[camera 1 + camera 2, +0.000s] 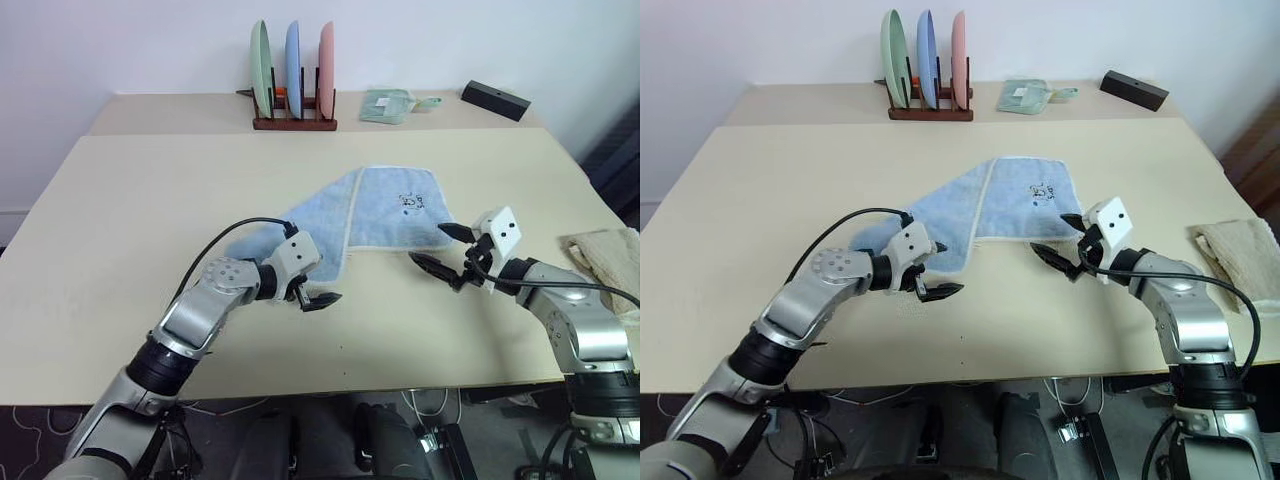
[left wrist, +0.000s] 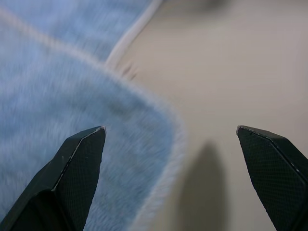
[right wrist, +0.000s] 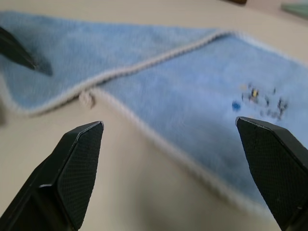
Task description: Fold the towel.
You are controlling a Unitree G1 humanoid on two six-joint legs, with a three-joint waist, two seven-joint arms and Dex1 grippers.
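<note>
We see the left tool (image 1: 318, 297) at about 7 o'clock from the middle of the table (image 1: 120, 220), its two black fingers spread wide and holding nothing, hovering just beside the near left corner of the towel (image 1: 375, 212). The towel lies at the table's centre, partly folded: its left part is doubled over along a white border, and the small dark mark (image 1: 410, 203) faces up on the flat right part. At 12 o'clock, at the far edge, a wooden rack (image 1: 294, 121) holds three upright plates, with a small green dustpan (image 1: 388, 104) and a black box (image 1: 496, 99) to its right. The right tool (image 1: 440, 250) sits at about 4 o'clock, fingers spread and empty, near the towel's near right corner. A beige towel (image 1: 610, 255) lies at 3 o'clock by the table's edge.
</note>
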